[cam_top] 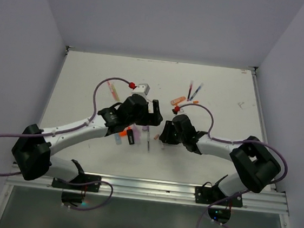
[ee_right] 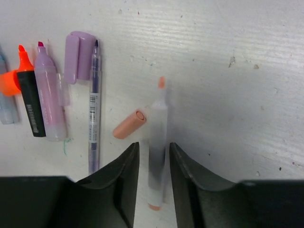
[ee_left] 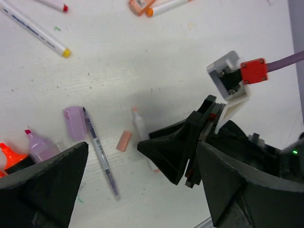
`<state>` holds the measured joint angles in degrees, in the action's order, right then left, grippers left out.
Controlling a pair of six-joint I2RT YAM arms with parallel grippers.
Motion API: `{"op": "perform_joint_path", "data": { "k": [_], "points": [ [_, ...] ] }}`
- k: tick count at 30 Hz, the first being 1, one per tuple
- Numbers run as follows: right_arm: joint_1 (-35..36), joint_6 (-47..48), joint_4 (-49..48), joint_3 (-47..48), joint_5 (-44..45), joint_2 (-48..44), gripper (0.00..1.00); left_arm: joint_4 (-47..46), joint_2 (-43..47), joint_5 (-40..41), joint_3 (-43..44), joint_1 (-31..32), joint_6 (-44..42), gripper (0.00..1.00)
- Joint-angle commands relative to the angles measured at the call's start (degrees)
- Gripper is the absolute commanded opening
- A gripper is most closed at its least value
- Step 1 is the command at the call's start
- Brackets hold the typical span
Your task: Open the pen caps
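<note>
Hovering over the white counter (cam_top: 219, 94) with both arms bent in toward the middle, so here's the rundown, big stuff first. My left arm (cam_top: 80, 128) reaches in from 8 o'clock and my right arm (cam_top: 219, 148) from 4 o'clock. The two sets of jaws end up near each other mid-counter.

My left jaws are spread wide with nothing between them. My right jaws are spread too, one finger (ee_right: 118, 180) on each side of a pale pen (ee_right: 157, 128) that lies flat with its peach tip at 12 o'clock. There's a sliver of counter showing on both sides of it, so no pinch.

Over at 9 o'clock in my right wrist view there's an orange highlighter (ee_right: 28, 102) with a black body and a lilac highlighter (ee_right: 50, 102), both with bare tips. A thin purple pen (ee_right: 93, 123) lies next to them, tip bare as well.

On to the caps. The purple cap (ee_right: 78, 57) sits just beside that thin pen's tip, on its 9 o'clock side. The peach cap (ee_right: 129, 124) lies loose just beside the pale pen at its 9 o'clock, open end tilted toward 2 o'clock.

Way out at 1 o'clock in the top view are a couple more thin pens (cam_top: 194, 89), too small for me to tell about their caps.
</note>
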<state>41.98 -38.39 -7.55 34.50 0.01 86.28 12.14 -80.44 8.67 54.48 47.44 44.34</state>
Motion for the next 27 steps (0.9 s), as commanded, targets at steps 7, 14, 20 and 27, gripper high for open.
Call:
{"op": "perform_joint_path", "data": {
  "k": [7, 14, 20, 27],
  "points": [
    [-0.14, -0.37, 1.65, 4.17, -0.1, 0.12, 0.54, 6.58, 12.15, 8.65, -1.56, -4.54, -3.9, 1.0],
    [-5.48, -0.8, 12.29, 11.28, 11.66, -1.99, 0.67, 10.62, 17.6, 8.38, -0.96, -15.79, -12.16, 1.0],
    [-14.62, -4.58, 18.36, 18.31, 18.27, 1.51, 0.66, 11.85, 18.92, 9.88, -1.48, -18.7, -18.41, 1.0],
    [-18.33, -7.04, 22.84, 30.7, 24.42, 12.66, 0.63, 14.05, 19.8, 5.22, -3.14, -18.7, -22.97, 1.0]
  ]
}}
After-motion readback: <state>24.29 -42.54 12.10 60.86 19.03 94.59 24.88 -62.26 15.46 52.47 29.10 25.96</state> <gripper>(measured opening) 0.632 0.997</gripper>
